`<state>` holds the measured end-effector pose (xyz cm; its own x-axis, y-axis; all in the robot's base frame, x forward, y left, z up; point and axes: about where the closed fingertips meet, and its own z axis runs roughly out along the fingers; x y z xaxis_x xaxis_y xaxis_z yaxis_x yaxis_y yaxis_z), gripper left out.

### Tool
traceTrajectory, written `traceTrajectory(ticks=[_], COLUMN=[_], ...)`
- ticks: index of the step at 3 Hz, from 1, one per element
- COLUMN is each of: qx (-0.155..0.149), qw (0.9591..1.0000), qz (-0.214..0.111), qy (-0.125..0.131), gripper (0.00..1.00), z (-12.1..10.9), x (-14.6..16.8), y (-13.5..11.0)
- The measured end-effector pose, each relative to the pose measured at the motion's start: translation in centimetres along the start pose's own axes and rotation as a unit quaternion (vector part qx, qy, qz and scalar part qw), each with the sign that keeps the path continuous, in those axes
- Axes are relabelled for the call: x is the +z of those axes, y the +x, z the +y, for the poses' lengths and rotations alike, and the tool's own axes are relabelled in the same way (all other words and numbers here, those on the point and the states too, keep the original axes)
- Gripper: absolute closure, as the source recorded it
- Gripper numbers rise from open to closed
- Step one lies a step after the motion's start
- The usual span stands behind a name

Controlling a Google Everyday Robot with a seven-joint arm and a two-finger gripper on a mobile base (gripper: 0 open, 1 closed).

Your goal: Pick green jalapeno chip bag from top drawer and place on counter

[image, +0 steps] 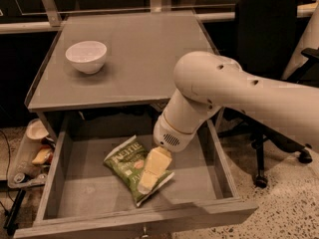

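The green jalapeno chip bag (127, 166) lies flat in the middle of the open top drawer (89, 190), lettering up, its white edge toward the front. My gripper (148, 179) reaches down into the drawer from the right and sits over the bag's right half, its pale fingers touching or just above the bag. The white arm covers the drawer's right rear. The grey counter (144, 59) lies above and behind the drawer.
A white bowl (86, 56) stands on the counter's left rear. A black office chair (269, 59) stands to the right of the table. Small clutter (37, 153) sits on the floor at the left. The drawer's front wall (139, 225) is in front of the gripper.
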<state>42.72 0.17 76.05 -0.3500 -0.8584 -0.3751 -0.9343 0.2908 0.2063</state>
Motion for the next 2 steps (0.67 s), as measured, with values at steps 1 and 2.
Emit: traceTrajectory(ticks=[1,2], qx=[0.001,0.011], qw=[1.0,0.9998], qz=[-0.003,-0.014], qy=[0.005,-0.003], gripper=[0.0,0.0], z=[0.2,0.3], x=[-0.1,2.8], y=[0.0,-0.6])
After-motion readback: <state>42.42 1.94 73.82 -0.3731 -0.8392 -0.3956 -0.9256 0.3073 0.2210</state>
